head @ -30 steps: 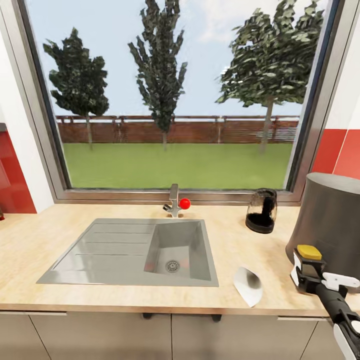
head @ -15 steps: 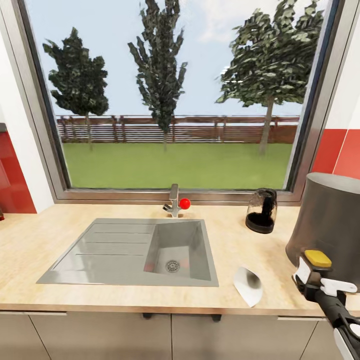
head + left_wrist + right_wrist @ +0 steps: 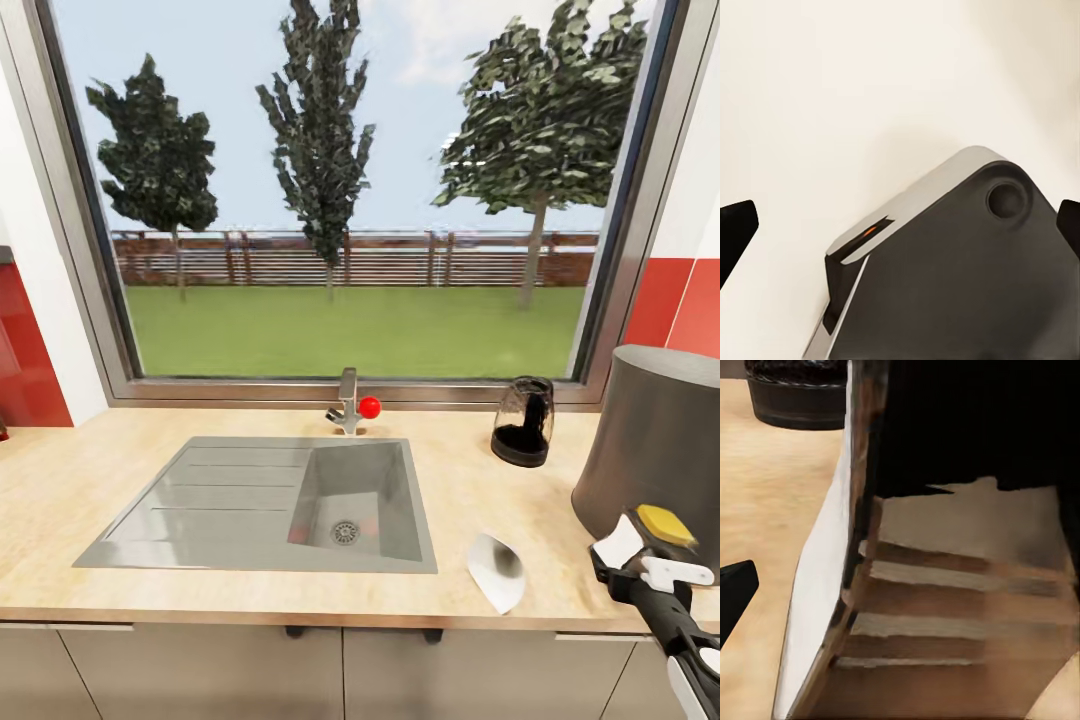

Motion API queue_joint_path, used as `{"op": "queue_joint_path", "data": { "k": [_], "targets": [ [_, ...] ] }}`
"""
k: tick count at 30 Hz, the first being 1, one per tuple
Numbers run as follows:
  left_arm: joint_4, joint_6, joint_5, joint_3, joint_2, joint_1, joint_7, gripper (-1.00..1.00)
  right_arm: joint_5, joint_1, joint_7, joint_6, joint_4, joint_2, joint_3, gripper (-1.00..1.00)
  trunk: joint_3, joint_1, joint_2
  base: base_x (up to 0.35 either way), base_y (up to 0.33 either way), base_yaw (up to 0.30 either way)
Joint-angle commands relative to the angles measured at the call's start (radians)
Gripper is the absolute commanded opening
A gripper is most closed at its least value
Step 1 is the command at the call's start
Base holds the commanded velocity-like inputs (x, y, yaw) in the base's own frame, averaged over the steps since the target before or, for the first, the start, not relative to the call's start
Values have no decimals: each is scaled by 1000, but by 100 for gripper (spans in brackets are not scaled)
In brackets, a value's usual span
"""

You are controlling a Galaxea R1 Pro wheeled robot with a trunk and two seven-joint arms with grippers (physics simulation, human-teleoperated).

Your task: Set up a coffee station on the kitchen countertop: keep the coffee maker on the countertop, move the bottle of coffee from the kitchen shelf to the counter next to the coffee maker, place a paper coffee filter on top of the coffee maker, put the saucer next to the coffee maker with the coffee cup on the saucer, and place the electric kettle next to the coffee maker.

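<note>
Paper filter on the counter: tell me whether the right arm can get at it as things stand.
Probably yes. The paper filter lies alone on the counter near its front edge, between the sink and the coffee maker. The right gripper hovers just beside it, in front of the coffee maker, with nothing between them.

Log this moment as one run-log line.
right tool: open at yellow-capped item beside coffee maker | paper filter: on countertop | kettle: near window
</note>
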Motion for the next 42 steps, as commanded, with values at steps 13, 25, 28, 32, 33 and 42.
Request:
{"op": "queue_joint_path", "data": {
  "k": [13, 25, 28, 32, 33, 42],
  "targets": [
    [-1, 5, 3, 8, -6, 0, -9, 100, -12, -1, 8, -3, 1, 0, -2, 100, -1, 0, -1, -128, 0, 0],
    [-4, 4, -7, 8, -7, 1, -9, 100, -9, -1, -3, -8, 69, -2, -2, 100, -1, 0, -1, -271, 0, 0],
    [-9, 3, -20, 8, -7, 0, -9, 100, 8, -2, -17, -2, 126, -3, -2, 100, -1, 0, -1, -123, 0, 0],
    [-23, 2, -23, 8, -8, 0, -9, 100, 61, -1, -78, 2, 243, -1, -2, 100, -1, 0, -1, -29, 0, 0],
    [-29, 2, -23, 7, -8, 0, -9, 100, 93, -6, -112, -2, 328, 15, -1, 100, -1, 0, -1, -5, 0, 0],
    [-55, 0, -24, 7, -10, 1, -9, 100, 279, -35, -182, -90, 777, 67, 3, 100, -1, 0, -1, -1, 0, 0]
  ]
}}
